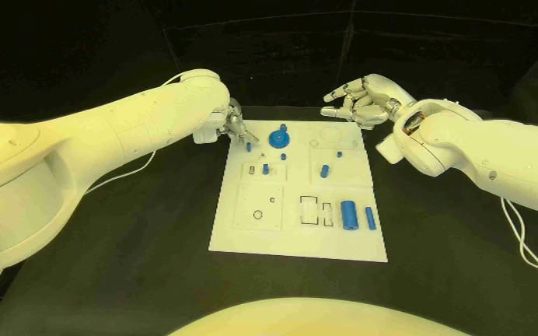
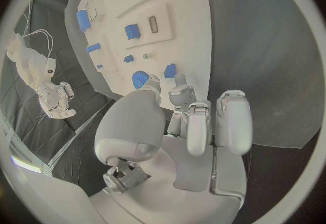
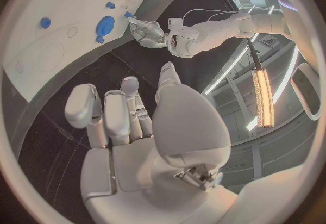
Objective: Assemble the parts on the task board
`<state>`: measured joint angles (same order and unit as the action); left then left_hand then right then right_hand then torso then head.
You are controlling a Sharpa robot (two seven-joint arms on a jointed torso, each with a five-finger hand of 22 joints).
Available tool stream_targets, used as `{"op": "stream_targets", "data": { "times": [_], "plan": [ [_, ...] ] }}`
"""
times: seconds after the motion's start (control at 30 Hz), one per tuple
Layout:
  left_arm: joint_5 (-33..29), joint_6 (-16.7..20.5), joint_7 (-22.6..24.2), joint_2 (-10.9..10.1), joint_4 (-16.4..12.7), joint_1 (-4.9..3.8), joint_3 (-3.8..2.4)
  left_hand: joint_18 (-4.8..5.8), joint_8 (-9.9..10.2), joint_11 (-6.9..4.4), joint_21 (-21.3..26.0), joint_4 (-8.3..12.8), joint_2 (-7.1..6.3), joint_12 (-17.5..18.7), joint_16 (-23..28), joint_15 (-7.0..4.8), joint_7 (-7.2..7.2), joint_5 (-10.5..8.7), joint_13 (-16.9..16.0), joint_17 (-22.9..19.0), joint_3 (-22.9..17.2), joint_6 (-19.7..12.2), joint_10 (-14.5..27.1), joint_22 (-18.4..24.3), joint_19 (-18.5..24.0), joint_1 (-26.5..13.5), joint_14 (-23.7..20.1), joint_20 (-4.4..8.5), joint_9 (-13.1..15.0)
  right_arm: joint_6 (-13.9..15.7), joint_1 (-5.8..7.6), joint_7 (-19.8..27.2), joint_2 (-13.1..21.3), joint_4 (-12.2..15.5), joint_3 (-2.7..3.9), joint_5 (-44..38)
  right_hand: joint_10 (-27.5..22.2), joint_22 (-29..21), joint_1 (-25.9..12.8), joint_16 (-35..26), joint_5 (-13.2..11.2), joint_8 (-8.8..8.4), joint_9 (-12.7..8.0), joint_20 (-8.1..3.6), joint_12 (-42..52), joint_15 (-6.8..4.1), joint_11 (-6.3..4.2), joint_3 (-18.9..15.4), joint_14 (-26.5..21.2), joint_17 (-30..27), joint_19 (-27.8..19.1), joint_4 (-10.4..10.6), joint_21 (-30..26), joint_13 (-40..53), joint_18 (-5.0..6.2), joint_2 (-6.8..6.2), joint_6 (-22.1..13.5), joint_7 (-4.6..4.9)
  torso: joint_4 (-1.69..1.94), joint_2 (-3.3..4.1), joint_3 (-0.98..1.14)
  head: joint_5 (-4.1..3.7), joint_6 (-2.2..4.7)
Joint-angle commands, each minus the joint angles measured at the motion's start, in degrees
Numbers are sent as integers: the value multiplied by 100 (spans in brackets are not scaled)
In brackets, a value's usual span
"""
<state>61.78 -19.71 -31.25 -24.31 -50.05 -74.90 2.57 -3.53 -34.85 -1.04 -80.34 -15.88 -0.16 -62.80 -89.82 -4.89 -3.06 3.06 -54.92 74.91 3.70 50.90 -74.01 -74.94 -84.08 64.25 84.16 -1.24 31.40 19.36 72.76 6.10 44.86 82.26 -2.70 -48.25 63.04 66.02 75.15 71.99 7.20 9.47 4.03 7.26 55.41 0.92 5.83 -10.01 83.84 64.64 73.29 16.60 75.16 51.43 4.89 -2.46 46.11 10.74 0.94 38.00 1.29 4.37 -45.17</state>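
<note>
The left robot hand (image 1: pixel 232 129) reaches over the far left corner of the white board (image 1: pixel 256 243) on the table (image 1: pixel 134 274), fingertips pinching a small blue piece (image 2: pixel 170 70), seemingly to seat it, while the right robot hand (image 1: pixel 361 101), fingers apart and holding nothing, waits beyond the board's far edge.

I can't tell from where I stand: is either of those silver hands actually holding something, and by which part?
The right hand holds nothing; its fingers hang apart beyond the task board. The left hand has its fingertips at a small blue part at the board's far edge; whether it grips cannot be told.

White task board (image 1: pixel 256 219) with blue parts (image 1: pixel 350 215) on a black table (image 1: pixel 134 258); silver left robot hand (image 1: pixel 232 127).
</note>
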Motion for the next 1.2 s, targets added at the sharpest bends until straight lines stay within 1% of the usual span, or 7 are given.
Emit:
{"op": "stream_targets", "data": {
  "times": [0.03, 0.43, 0.5, 0.6, 0.73, 0.9, 1.2],
  "plan": [
    [39, -150, 59, 24, 37, 9, -2, 54, 20, -12, -28, 14, 20, -32, -18, 12, 2, -32, -3, 1509, 29, 37, -32, -97, -133, 70, 584, -12, -12, -5, 10, 47, -13, 2, 4, 5, -45, -11, -15, -32, 38, 29, 0, 2, 19, 10, -17, 35, 6, 3, -26, 2, -22, -10, 69, 15, -58, -3, 5, -3, 1, 3, -6],
    [25, -111, 97, 65, 77, 35, -1, 55, 40, -11, -30, 60, 97, -39, -18, 13, 1, -30, -9, 1509, 50, 60, -35, -104, -132, 192, 584, -11, -48, -11, 10, 50, -33, -12, 4, 5, -46, -14, -10, -37, 66, 38, 1, 2, 24, 10, -17, 39, 7, 0, -25, -2, -25, -14, 69, 35, -62, -4, 9, -4, 2, -2, -14],
    [22, -123, 96, 70, 85, 35, -1, 55, 47, -11, -31, 85, 126, -38, -18, 13, -1, -30, -7, 1509, 52, 67, -33, -107, -132, 243, 584, -12, -60, -11, 10, 50, -35, -13, 4, 5, -47, -15, -10, -37, 69, 39, 1, 2, 24, 10, -17, 39, 7, -1, -25, -2, -25, -16, 70, 37, -63, -4, 5, -5, 3, 5, -22],
    [20, -112, 98, 77, 101, 36, -1, 55, 59, -9, -30, 142, 218, -38, -18, 14, -2, -30, -5, 1509, 20, 78, -32, -108, -130, 359, 584, -12, -82, -12, 10, 50, -37, -15, 4, 5, -46, -14, -8, -36, 80, 42, 1, 1, 28, 9, -18, 40, 8, 2, -24, -3, -25, -15, 69, 46, -65, -4, 8, -2, 4, 2, -21],
    [19, -45, 118, 86, 114, 36, -1, 53, 78, -11, -23, 267, 364, -30, -18, 13, -5, -28, 4, 1509, -84, 82, -25, -103, -125, 573, 584, -13, -111, -13, 10, 51, -40, -17, 4, 5, -46, -14, -8, -36, 80, 42, 1, 1, 28, 9, -18, 40, 8, 2, -24, -3, -25, -15, 69, 46, -65, -4, 4, -5, 2, 3, -22],
    [18, -15, 152, 105, 127, 36, -2, 50, 107, -23, -16, 478, 504, -17, -18, 4, 8, -27, 16, 1509, -264, 67, -13, -99, -121, 880, 584, -7, -144, -17, 10, 52, -45, -19, 4, 5, -44, -13, -5, -36, 95, 47, 1, 1, 35, 9, -18, 41, 9, 3, -22, -5, -26, -14, 69, 58, -67, -5, 2, 0, 4, 1, -23],
    [-13, -162, 220, 144, 149, 36, -2, 47, 164, -35, -2, 764, 594, 20, -18, -4, 20, -27, 46, 1509, -502, 54, 15, -89, -112, 1207, 584, 2, -209, -28, 10, 47, -49, -20, 4, 5, -44, -13, -5, -36, 95, 47, 1, 1, 35, 9, -18, 41, 9, 3, -22, -5, -26, -14, 69, 58, -67, -5, 7, -4, 2, -5, -44]
  ]
}}
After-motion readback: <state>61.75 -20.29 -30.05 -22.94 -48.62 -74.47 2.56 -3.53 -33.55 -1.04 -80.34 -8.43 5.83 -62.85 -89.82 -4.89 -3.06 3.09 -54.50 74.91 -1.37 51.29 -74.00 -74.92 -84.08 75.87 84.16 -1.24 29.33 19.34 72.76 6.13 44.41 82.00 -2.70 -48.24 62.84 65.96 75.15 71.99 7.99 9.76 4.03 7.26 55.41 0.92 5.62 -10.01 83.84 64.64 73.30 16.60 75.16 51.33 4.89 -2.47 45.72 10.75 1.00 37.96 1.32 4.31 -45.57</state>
